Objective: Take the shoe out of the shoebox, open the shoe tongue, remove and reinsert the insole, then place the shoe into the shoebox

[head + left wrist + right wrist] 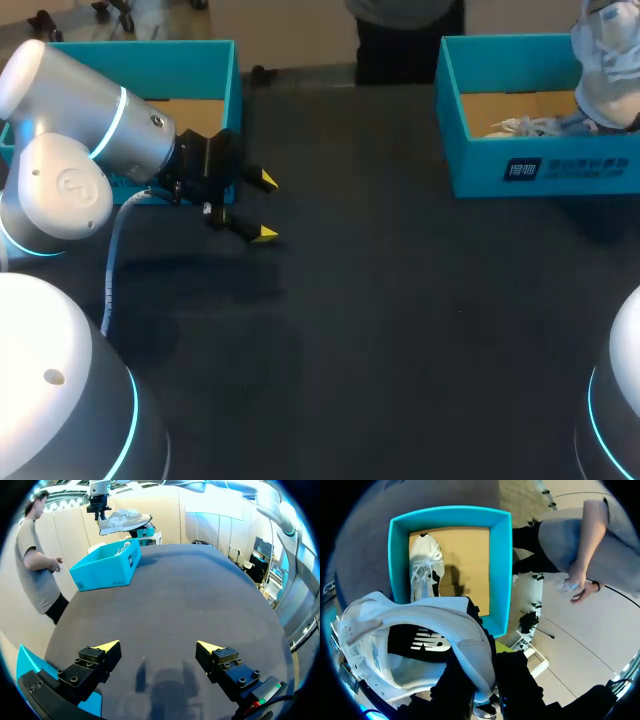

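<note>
Dim overhead light; soft shadows — dark table (pixel 400 330)

Gripper: the gripper (pixel 487 685) is in the lower middle, its dark fingers (pixel 516 680) pressing the shoe's rim from both sides; one yellow tip showing.
Shoe: the shoe (pixel 445 612) is white, held above the shoebox, its opening towards the camera.
Insole: the insole (pixel 420 642) is black with white print, seated inside the shoe.
Shoebox: the shoebox (pixel 501 565) is teal, open, with a brown floor.
Second shoe: the second shoe (pixel 426 572) is white and laced, lying in the shoebox along one long wall.
</note>
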`<state>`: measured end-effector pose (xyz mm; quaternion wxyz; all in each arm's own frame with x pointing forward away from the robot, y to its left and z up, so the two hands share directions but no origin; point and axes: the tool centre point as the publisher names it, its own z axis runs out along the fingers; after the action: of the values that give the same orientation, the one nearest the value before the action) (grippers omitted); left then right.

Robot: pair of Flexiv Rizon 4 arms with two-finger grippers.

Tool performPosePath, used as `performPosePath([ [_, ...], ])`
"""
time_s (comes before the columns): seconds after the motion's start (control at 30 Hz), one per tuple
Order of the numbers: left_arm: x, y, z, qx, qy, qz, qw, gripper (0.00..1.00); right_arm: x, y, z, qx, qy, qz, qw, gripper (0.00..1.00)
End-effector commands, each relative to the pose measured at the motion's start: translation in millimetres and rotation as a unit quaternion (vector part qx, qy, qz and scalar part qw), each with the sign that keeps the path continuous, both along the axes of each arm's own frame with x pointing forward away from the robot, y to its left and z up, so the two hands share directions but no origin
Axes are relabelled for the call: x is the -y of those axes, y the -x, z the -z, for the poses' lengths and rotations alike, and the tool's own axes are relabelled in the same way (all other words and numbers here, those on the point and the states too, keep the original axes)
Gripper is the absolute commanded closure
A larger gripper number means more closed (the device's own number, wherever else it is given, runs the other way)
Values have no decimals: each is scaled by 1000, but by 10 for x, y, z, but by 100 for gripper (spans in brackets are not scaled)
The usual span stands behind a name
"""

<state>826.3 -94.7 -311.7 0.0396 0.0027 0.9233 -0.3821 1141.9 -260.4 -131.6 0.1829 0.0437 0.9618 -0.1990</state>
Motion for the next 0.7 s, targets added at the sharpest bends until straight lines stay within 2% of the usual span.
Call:
performPosePath([
  [0.03, -4, 7, -1, 0, -1, 0, 1000, 0, 2, -4, -29, -3, 0, 0, 1000, 100],
  [0.13, -4, 7, -1, 0, -1, 0, 1000, 0, 117, -167, 11, 2, -11, 48, 999, 100],
  [0.43, -4, 7, -1, 0, -1, 0, 1000, 0, 478, -533, 105, 3, -22, 108, 994, 100],
  [0.53, -4, 7, -1, 0, -1, 0, 1000, 0, 593, -576, 94, 14, -58, 177, 983, 100],
  [0.7, -4, 7, -1, 0, -1, 0, 1000, 0, 684, -544, 107, 34, -102, 306, 946, 100],
])
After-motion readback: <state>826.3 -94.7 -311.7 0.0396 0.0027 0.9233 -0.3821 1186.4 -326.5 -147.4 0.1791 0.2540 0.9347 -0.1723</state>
